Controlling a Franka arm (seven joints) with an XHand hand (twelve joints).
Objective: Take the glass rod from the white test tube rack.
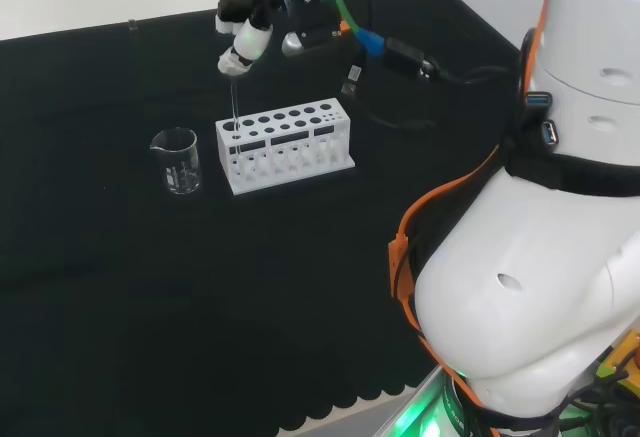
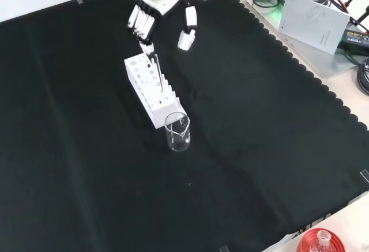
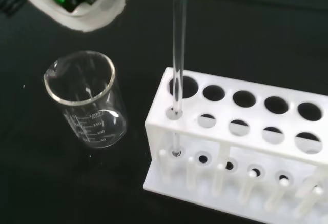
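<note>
The white test tube rack point(image 1: 285, 142) point(image 2: 151, 89) point(image 3: 241, 147) stands mid-cloth. A thin glass rod point(image 1: 233, 102) point(image 2: 157, 67) point(image 3: 178, 44) stands upright in its end hole, the one nearest the beaker, with its lower end seated in the rack's lower tier. The hand point(image 1: 245, 27) point(image 2: 147, 7) hovers above that end of the rack. Its fingers point(image 2: 138, 24) point down, and one fingertip is close beside the rod's top. The thumb point(image 2: 187, 33) stands well apart from the rod, so nothing is pinched. A blurred white part of the hand point(image 3: 77, 3) shows in the wrist view.
An empty glass beaker point(image 1: 178, 160) point(image 2: 177, 132) point(image 3: 89, 101) stands just past the rod end of the rack. The rack's other holes hold nothing. A flask on a red stand point(image 2: 320, 241) sits at the cloth's near right corner in the front view.
</note>
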